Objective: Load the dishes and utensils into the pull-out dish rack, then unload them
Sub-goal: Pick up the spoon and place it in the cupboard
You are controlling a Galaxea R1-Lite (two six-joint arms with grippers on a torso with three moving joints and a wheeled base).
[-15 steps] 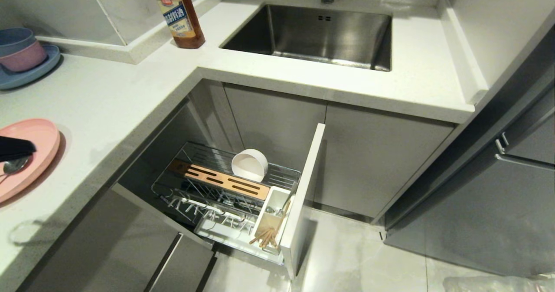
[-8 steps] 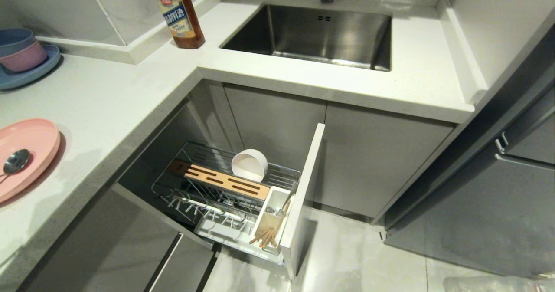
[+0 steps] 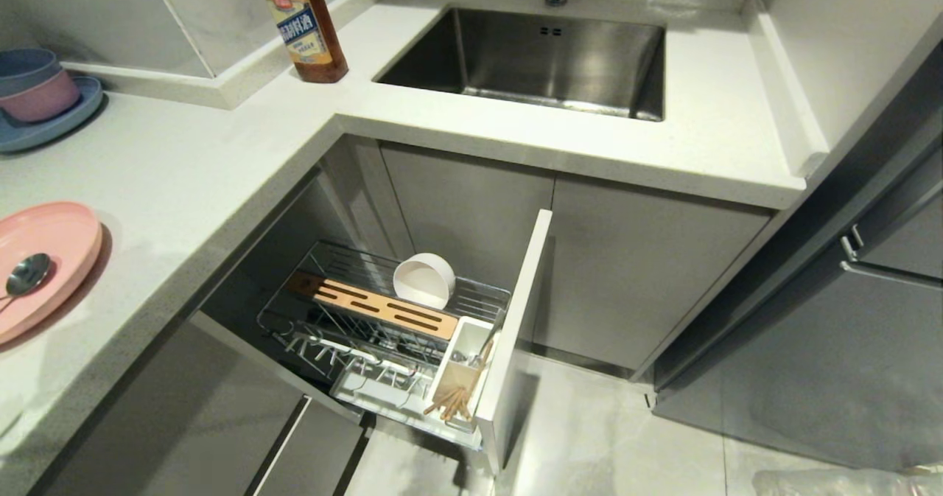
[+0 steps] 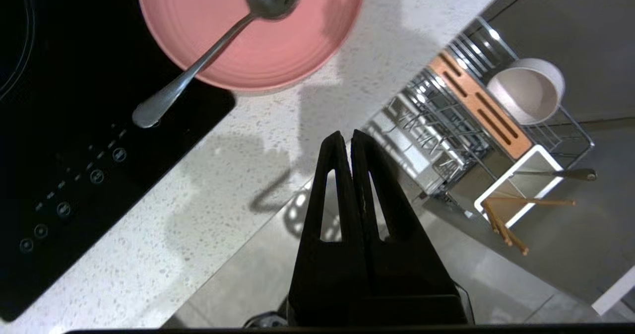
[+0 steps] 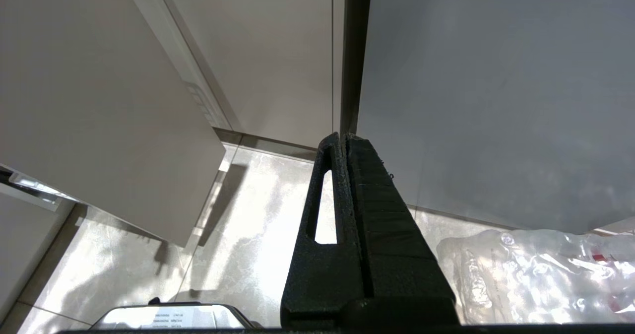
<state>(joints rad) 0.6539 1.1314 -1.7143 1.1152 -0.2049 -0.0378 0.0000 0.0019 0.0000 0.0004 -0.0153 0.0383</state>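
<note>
My left gripper (image 4: pixel 347 138) hangs over the speckled white counter (image 3: pixel 221 157) edge, its two black slotted fingers pressed together with nothing between them. The right gripper (image 5: pixel 342 140) is likewise pinched closed and empty, parked low over the glossy marbled floor (image 5: pixel 238 254).

The spoon (image 4: pixel 218 36), slim polished metal, lies with its bowl on the matte pink plate (image 4: pixel 233 61) and its handle reaching out over a black glass cooktop (image 4: pixel 74 150). I judge it is the next piece to load. I'd spread the fingers first, then pinch the handle across its narrow width where it overhangs the plate rim, since the metal looks slippery.

In the pull-out rack (image 3: pixel 383 319), chrome wire with a slotted wooden block (image 3: pixel 383 308), the cream bowl (image 3: pixel 423 281) leans on edge. Pale wooden chopsticks (image 3: pixel 451 402) stand in the white plastic cup (image 3: pixel 460 367).
</note>
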